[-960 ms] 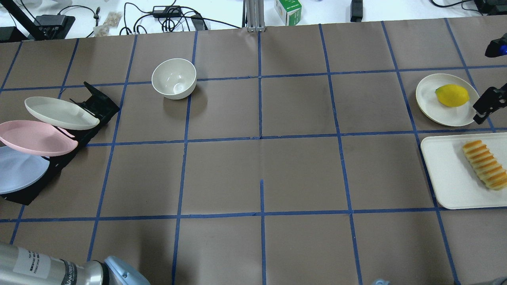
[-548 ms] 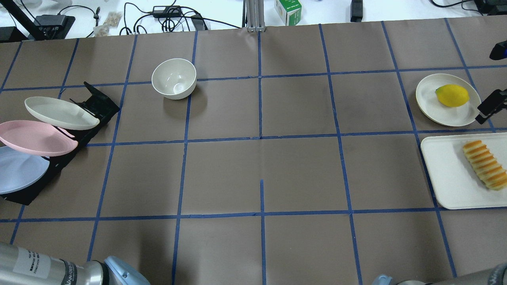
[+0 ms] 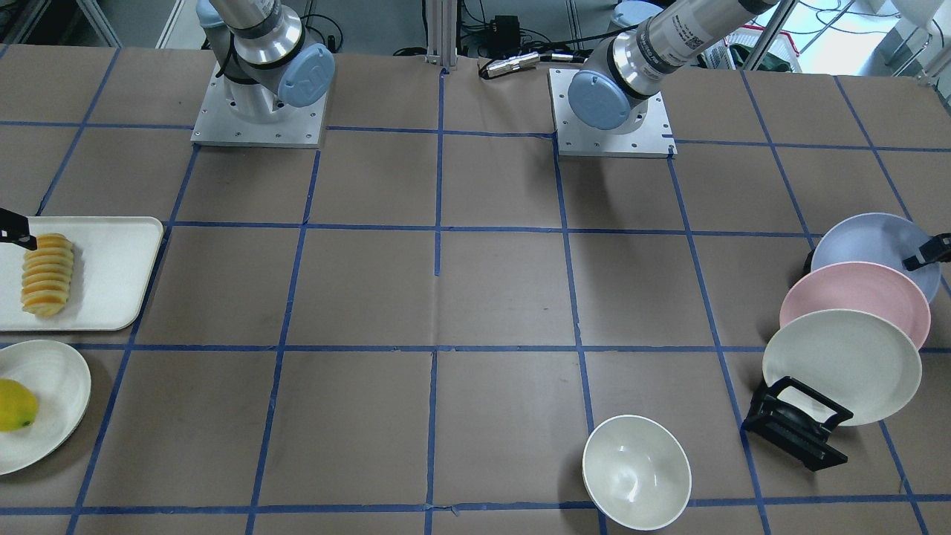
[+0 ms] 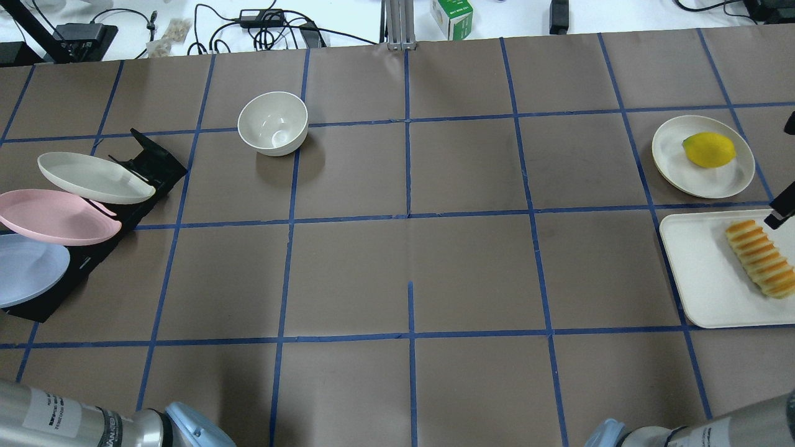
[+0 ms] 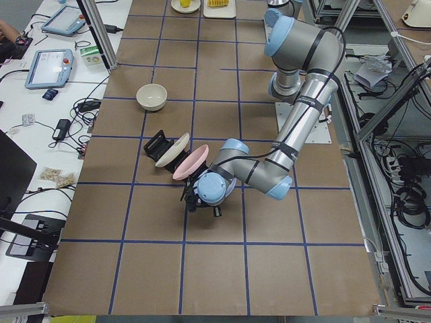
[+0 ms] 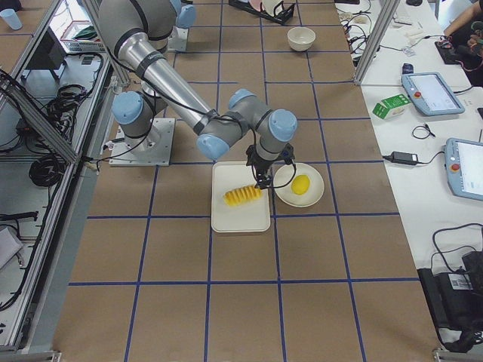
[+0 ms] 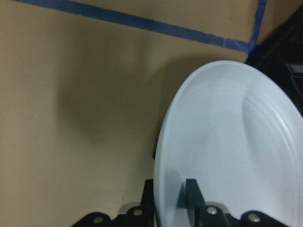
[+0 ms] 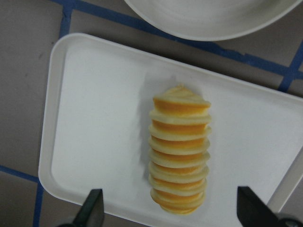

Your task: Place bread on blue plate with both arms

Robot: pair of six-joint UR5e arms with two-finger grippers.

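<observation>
The bread [image 4: 761, 257] lies on a white tray [image 4: 695, 267] at the table's right end; it also shows in the front view [image 3: 48, 275]. My right gripper [image 8: 173, 210] is open and hovers above the bread [image 8: 179, 149], one finger on each side, not touching it; only its tip [image 4: 779, 214] shows overhead. The blue plate [image 4: 28, 270] leans in a black rack [image 4: 152, 158] at the left end. My left gripper [image 7: 170, 189] is shut on the blue plate [image 7: 227, 156], its fingers on both faces of the rim; it also shows in the front view [image 3: 929, 253].
A pink plate [image 4: 56, 214] and a cream plate [image 4: 93, 177] stand in the same rack behind the blue one. A cream bowl [image 4: 273, 122] sits at the far left-centre. A small cream plate [image 4: 671, 152] with a yellow lemon [image 4: 708, 149] sits just beyond the tray.
My right gripper has moved from beside the lemon plate to over the tray and the bread. The blue plate has shifted and tilted slightly in the rack.
</observation>
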